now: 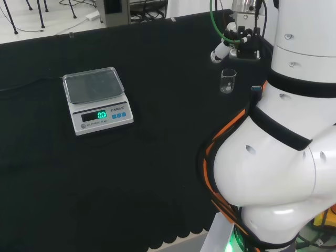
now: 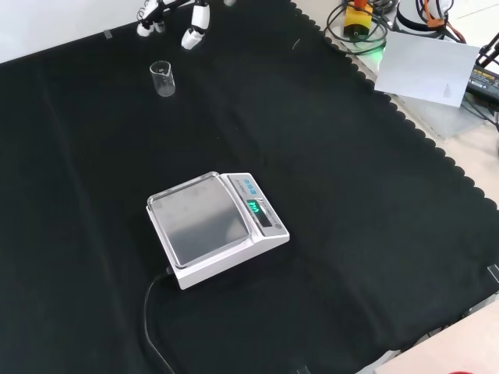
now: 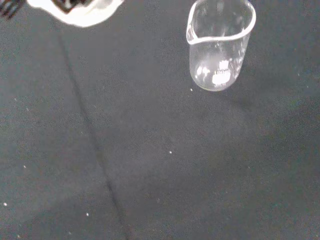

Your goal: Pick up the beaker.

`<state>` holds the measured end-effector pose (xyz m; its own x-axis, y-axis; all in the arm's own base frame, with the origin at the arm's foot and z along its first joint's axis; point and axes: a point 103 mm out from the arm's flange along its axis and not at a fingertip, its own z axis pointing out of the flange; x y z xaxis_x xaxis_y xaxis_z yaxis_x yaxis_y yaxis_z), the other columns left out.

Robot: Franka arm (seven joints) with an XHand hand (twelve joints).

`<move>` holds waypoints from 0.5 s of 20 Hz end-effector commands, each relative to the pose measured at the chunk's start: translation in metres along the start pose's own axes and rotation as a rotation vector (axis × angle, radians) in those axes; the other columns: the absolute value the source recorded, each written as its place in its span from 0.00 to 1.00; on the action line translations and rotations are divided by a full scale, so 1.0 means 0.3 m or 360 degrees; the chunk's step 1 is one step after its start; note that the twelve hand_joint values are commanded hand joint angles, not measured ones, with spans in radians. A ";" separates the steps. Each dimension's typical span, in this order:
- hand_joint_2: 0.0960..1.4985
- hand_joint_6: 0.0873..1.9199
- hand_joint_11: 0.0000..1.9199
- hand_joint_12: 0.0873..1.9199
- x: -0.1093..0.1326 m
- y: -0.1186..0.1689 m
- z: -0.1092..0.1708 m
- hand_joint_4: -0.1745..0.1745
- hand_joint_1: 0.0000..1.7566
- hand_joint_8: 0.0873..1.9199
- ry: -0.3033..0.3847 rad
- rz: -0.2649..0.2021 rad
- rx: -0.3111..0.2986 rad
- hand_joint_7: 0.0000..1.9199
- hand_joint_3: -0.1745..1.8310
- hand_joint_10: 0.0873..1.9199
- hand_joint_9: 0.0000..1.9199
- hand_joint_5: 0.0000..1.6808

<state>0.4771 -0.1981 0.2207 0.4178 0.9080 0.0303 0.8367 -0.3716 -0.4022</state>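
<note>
A small clear glass beaker [image 1: 227, 81] stands upright and empty on the black cloth. In the front view the beaker [image 2: 162, 79] is near the top left, and in the wrist view the beaker [image 3: 218, 47] shows its spout and rim from above. The hand [image 1: 227, 44] hangs just above and beyond it, apart from the glass. Its fingers [image 2: 192, 36] point down toward the cloth, relaxed and spread, with nothing between them. A blurred white part of the hand [image 3: 75, 10] shows in the wrist view.
A white electronic scale [image 1: 97, 100] with a lit green display sits left of the beaker in the head view; in the front view the scale [image 2: 214, 226] is in the middle, with a black cable trailing off. A sheet of paper [image 2: 425, 66] lies off the cloth.
</note>
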 end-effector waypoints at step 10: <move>0.33 0.00 0.14 0.71 -0.027 0.087 0.084 0.61 0.54 0.29 -0.0038 -0.0022 0.0236 0.06 0.45 0.37 0.21 0.19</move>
<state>0.4855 -0.2067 0.1972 0.4121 0.9111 -0.0028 0.7887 -0.3583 -0.4995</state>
